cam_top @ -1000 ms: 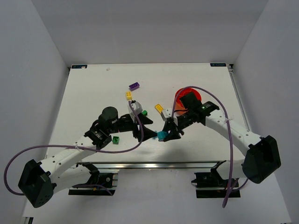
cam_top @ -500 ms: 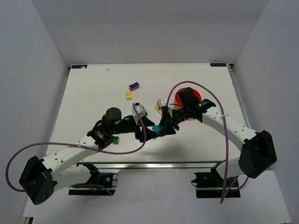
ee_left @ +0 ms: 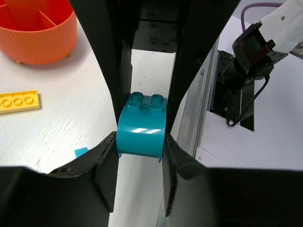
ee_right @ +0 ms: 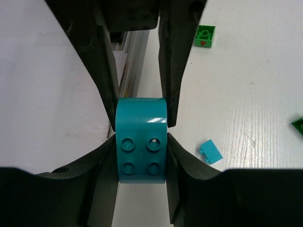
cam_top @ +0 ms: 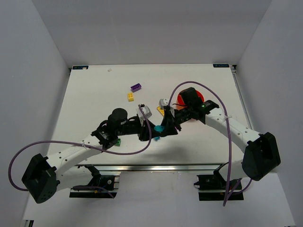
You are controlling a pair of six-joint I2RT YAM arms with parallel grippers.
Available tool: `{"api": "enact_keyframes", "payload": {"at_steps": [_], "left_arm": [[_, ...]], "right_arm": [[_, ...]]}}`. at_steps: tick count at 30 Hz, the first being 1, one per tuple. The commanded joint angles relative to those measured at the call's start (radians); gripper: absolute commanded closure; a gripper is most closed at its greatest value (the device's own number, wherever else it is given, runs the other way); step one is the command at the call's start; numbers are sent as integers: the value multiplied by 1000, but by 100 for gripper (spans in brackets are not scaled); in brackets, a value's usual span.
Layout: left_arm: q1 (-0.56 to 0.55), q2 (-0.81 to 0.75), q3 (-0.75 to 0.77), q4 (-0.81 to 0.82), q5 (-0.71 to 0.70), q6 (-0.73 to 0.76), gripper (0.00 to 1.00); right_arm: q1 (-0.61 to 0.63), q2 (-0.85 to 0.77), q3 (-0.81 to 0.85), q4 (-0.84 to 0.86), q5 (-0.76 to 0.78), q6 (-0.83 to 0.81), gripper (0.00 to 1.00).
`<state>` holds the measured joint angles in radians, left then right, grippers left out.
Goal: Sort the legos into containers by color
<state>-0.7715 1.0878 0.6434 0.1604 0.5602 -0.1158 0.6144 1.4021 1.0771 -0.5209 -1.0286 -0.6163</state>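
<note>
Two arms meet over the near half of the worktop, about midway between its left and right edges. The left pincer and the right pincer face each other tip to tip, and both are closed on one teal brick, which is held above the surface. In the left wrist view the arm's own two fingers press the lower sides of the brick, while the other arm's fingers flank its upper sides; the studs point toward the other arm. In the right wrist view the same brick sits between that arm's fingers, four studs facing the camera, with the opposing fingers touching its rounded far end. The bowl, orange-red with inner dividers, stands right of the worktop's centre and is largely covered by the right arm in the top view; its contents cannot be made out. A yellow plate lies flat near the bowl, apart from it. A purple brick and a yellow brick lie close together left of centre, toward the far edge. A green brick lies by the left arm near the near edge. A small teal piece rests on the worktop beneath the pincers.
</note>
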Motion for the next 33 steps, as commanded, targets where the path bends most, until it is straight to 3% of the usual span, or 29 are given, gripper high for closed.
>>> {"api": "enact_keyframes", "payload": {"at_steps": [1, 2, 5, 6, 11, 19, 25, 28, 29, 31, 32, 33], "left_arm": [[-6, 4, 53, -1, -5, 8, 69], [-6, 4, 55, 1, -5, 8, 78], [-6, -5, 56, -1, -3, 8, 89], [-6, -9, 58, -1, -2, 10, 91], [-6, -37, 64, -12, 0, 11, 95], [6, -43, 166, -148, -165, 45, 98], [15, 105, 333, -239, -298, 21, 100], [15, 219, 445, -251, -328, -4, 100], [15, 247, 473, -242, -330, -8, 100], [15, 334, 551, -233, -336, -22, 100], [15, 366, 580, -228, -347, -31, 100], [15, 395, 610, -226, -353, -36, 100]], "right_arm": [[-1, -23, 12, 35, -10, 10, 93], [-1, -26, 9, 35, -11, 9, 89], [-4, -31, 3, 33, -4, 1, 76], [-2, -32, 1, 32, 1, -2, 67], [-5, -54, -26, 50, 42, 9, 33], [-47, -155, -115, 202, 271, 144, 24], [-128, -261, -201, 324, 623, 326, 11], [-195, -319, -252, 376, 723, 387, 32], [-241, -333, -262, 384, 732, 398, 55], [-275, -376, -272, 395, 734, 420, 81], [-300, -388, -272, 395, 740, 429, 100], [-309, -400, -270, 398, 739, 437, 100]]}}
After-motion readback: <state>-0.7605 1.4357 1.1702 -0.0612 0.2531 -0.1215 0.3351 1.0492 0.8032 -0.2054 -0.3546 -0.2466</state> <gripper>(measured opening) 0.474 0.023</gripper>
